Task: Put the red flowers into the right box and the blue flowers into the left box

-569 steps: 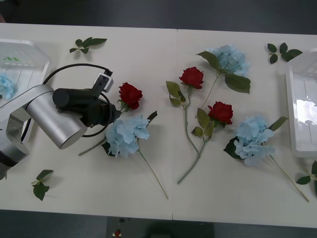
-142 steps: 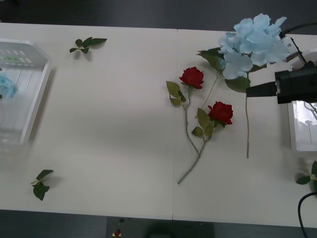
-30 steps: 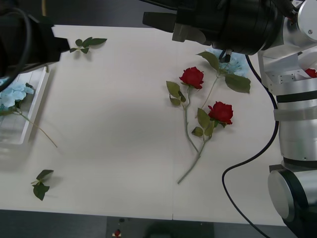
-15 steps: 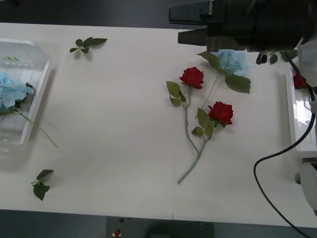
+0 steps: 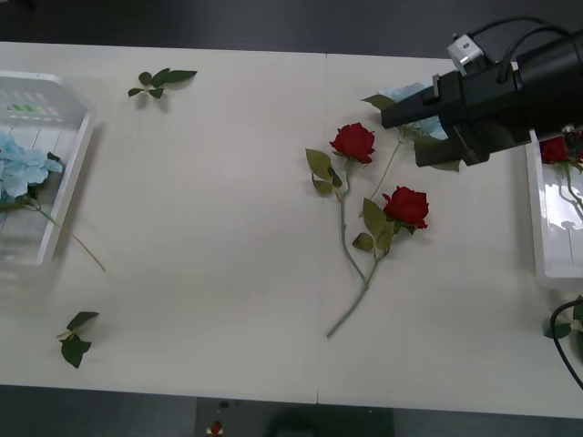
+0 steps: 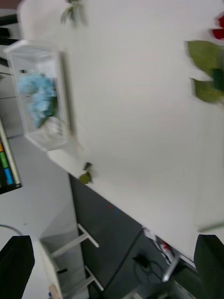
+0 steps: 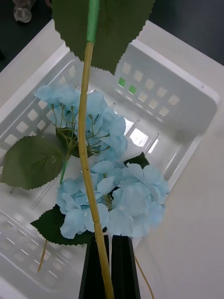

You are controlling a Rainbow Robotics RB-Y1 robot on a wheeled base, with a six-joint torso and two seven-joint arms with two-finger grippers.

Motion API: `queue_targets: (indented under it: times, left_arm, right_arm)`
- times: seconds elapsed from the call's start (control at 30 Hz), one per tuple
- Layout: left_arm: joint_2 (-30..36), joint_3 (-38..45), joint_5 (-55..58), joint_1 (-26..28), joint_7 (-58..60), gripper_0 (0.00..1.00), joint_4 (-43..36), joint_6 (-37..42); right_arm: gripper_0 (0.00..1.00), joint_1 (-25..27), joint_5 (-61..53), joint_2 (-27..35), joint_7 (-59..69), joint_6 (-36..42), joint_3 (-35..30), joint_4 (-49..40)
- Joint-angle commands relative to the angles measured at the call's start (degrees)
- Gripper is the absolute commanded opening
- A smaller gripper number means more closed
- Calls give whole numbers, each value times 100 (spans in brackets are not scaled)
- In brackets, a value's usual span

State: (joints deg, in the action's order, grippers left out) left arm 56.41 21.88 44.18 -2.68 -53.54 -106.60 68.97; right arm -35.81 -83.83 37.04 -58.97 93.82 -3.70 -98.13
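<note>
Spreading across the front view, the white bench [image 5: 209,228] carries everything. The right arm [image 5: 510,91] reaches in from the right edge over the far right part of the bench, its right pincer [image 5: 401,114] hanging high above a blue hydrangea [image 5: 410,96] that lies there; its black fingers [image 6: 207,261] stand wide apart at the corners of the right wrist view, grasping nothing. The left box [image 5: 36,182] sits at the bench's left edge with blue hydrangeas [image 5: 23,168] inside and a thin stem [image 5: 77,246] trailing out over its rim. The right box [image 5: 551,228] lies at the right edge, a red rose [image 5: 554,150] in its far end. Two more red roses [image 5: 352,142] lie mid-bench beside each other, stems crossing. In the left wrist view the left pincer [image 7: 109,266] hangs above the left box, its fingers clenched on a yellowish flower stem [image 7: 86,154]. Loose leaf sprigs [image 5: 162,80] dot the bench.
</note>
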Motion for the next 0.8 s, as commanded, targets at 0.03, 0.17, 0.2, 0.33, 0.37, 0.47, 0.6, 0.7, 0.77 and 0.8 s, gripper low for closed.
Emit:
queue_targets:
  times: [0.03,0.17,0.2,0.33,0.37,0.47,0.6,0.7,0.77,0.8]
  left_arm:
    - [256,-237,-244,4,-201,0,184,-349]
    - [256,-448,-323,4,-254,5,316,-507]
    - [256,-500,-349,4,-271,13,324,-516]
    - [256,-703,-446,4,-315,32,324,-516]
    - [256,-764,-490,4,-315,36,333,-516]
    - [256,-826,-534,4,-342,47,333,-551]
    - [256,-817,-525,4,-368,66,333,-578]
    - [256,-773,-507,13,-368,79,324,-683]
    - [256,-676,-428,39,-368,88,263,-736]
    - [256,-623,-375,48,-368,90,236,-736]
  right_arm:
    - [100,197,631,216,870,436,-61,-549]
    - [100,373,1352,225,1388,1016,-8,-725]
    - [100,390,1537,234,1494,1121,106,-725]
    - [100,417,2117,234,1775,1253,554,-725]
    - [100,426,2284,242,1854,1253,695,-725]
    - [100,443,2688,234,2056,1218,1029,-725]
    - [100,505,3233,137,2100,1069,1433,-698]
    - [100,628,3523,-12,2056,902,1486,-602]
    - [100,707,3725,-144,2021,787,1486,-531]
    - [100,716,3787,-179,2012,770,1486,-514]
